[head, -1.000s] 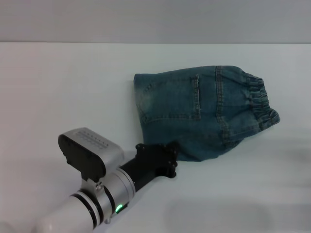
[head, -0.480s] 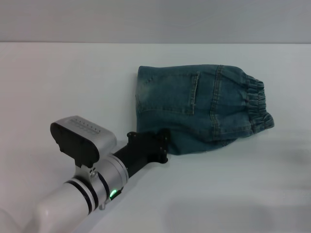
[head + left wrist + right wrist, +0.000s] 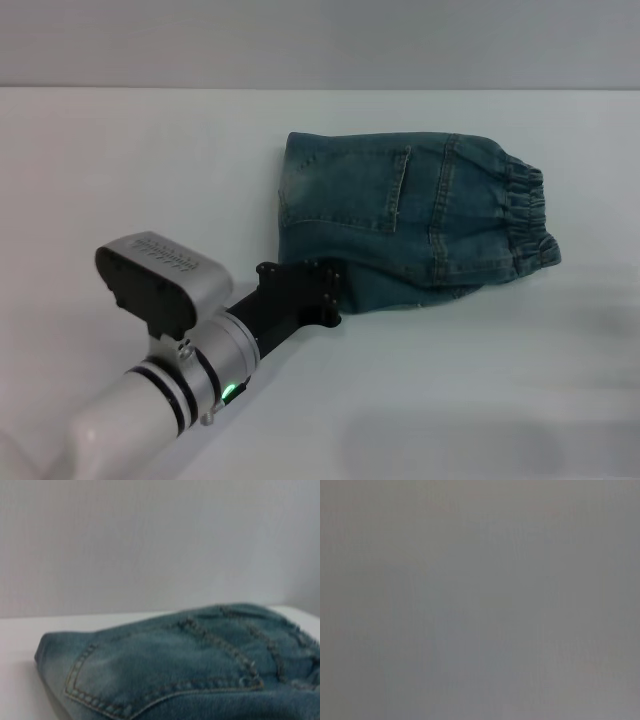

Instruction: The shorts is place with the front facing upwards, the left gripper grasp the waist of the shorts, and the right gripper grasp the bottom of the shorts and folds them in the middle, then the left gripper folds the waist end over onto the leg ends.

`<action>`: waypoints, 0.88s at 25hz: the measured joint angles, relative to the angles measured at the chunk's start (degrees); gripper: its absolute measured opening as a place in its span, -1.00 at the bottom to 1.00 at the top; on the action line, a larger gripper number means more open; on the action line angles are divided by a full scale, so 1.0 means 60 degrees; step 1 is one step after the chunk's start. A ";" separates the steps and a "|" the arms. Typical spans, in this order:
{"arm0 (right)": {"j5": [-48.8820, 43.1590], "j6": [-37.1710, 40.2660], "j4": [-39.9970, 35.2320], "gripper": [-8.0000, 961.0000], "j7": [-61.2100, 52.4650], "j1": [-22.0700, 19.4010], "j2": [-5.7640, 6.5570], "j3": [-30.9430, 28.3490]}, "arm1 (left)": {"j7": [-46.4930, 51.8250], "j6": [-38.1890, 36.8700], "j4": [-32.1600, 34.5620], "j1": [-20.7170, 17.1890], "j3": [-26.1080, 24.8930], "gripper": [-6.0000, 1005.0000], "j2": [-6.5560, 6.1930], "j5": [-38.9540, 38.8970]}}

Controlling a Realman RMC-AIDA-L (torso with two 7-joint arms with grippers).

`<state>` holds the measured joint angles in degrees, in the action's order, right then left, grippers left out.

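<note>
The blue denim shorts (image 3: 420, 220) lie folded on the white table (image 3: 150, 170), a stitched pocket facing up and the gathered elastic waist (image 3: 528, 215) at the right end. My left gripper (image 3: 330, 288) sits at the near left corner of the folded shorts, with its black wrist housing right against the denim edge. The left wrist view looks low across the shorts (image 3: 190, 670) from close up and shows the pocket seam. My right gripper is out of view, and its wrist view shows only a blank grey surface.
The table's far edge meets a grey wall (image 3: 320, 40). Bare white tabletop surrounds the shorts on the left, right and near sides.
My left arm has moved to the left and toward the far side. The near edge of the shorts has settled flatter and the bundle sits slightly more compact.
</note>
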<state>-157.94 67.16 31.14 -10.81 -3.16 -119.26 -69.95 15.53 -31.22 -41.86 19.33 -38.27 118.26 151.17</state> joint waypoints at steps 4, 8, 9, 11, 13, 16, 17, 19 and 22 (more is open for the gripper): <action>0.0001 -0.0014 -0.0041 -0.99 0.0001 0.0030 0.0003 0.0046 | 0.0020 -0.0480 -0.0221 -0.0415 0.0004 -0.81 -0.0023 0.0012; -0.0033 -0.0016 -0.0025 -0.99 0.0061 0.0075 0.0041 0.0246 | -0.1295 -0.2178 -0.0817 -0.1848 -0.0056 -0.80 -0.0030 0.0070; -0.0047 -0.0014 -0.0007 -0.99 0.0064 0.0095 0.0047 0.0256 | -0.1746 -0.2412 -0.0838 -0.2019 -0.0189 -0.79 -0.0026 0.0051; -0.0038 -0.0014 -0.0030 -0.98 0.0073 0.0196 0.0046 0.0224 | -0.2705 -0.2825 -0.0798 -0.2312 -0.0680 -0.78 0.0010 0.0019; -0.0013 0.0009 -0.0066 -0.98 0.0084 0.0324 0.0051 0.0148 | -0.3089 -0.2938 -0.0601 -0.2387 -0.1329 -0.78 0.0004 0.0001; -0.0007 0.0051 -0.0056 -0.97 0.0122 0.0491 0.0092 0.0012 | -0.2762 -0.2997 -0.0359 -0.2370 -0.2275 -0.77 -0.0026 -0.0002; -0.0007 0.0058 -0.0073 -0.97 0.0171 0.0555 0.0097 -0.0056 | -0.2681 -0.3005 -0.0313 -0.2392 -0.2528 -0.76 -0.0014 -0.0003; -0.0004 0.0065 -0.0199 -0.90 0.0365 0.0702 0.0088 -0.0253 | -0.2538 -0.3022 -0.0184 -0.2437 -0.3018 -0.75 0.0023 -0.0016; 0.0016 0.0079 -0.0271 -0.68 0.0563 0.0769 0.0044 -0.0519 | -0.2352 -0.3137 -0.0008 -0.2364 -0.3061 -0.74 -0.0004 -0.0002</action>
<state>-157.84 67.64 29.51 -7.43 1.45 -119.00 -73.06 1.42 -50.04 -41.91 5.15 -56.63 118.24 151.16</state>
